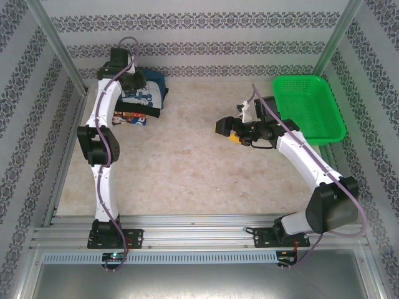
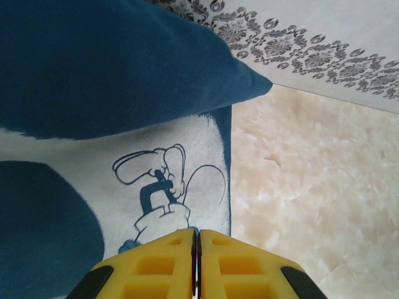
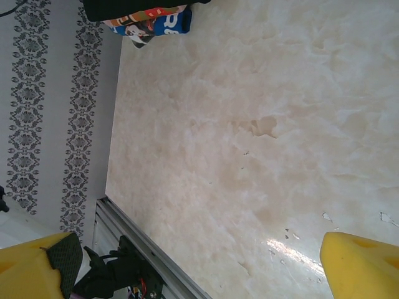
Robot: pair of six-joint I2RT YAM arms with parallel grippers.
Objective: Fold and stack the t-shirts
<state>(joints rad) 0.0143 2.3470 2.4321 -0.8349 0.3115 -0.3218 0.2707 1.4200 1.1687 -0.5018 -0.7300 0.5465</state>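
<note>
The t-shirts lie in a folded pile at the back left of the table. The navy shirt (image 1: 143, 96) with its light-blue and white cartoon print (image 2: 163, 180) is on top. Under it a black shirt edge (image 1: 153, 112) shows, and the multicoloured shirt (image 1: 129, 118) is at the bottom. My left gripper (image 2: 197, 232) hovers just over the navy shirt's print, shut, with nothing seen between its yellow fingers. A navy fold (image 2: 124, 62) bulges beyond it. My right gripper (image 1: 225, 127) hangs open over the bare table middle, its fingers (image 3: 358, 265) wide apart, far from the pile (image 3: 149, 18).
A green mesh basket (image 1: 308, 109) stands at the back right, beside the right arm. Patterned walls close in the back and sides. An aluminium rail (image 1: 199, 237) runs along the near edge. Bare marble-look tabletop (image 1: 187, 174) stretches between the pile and the basket.
</note>
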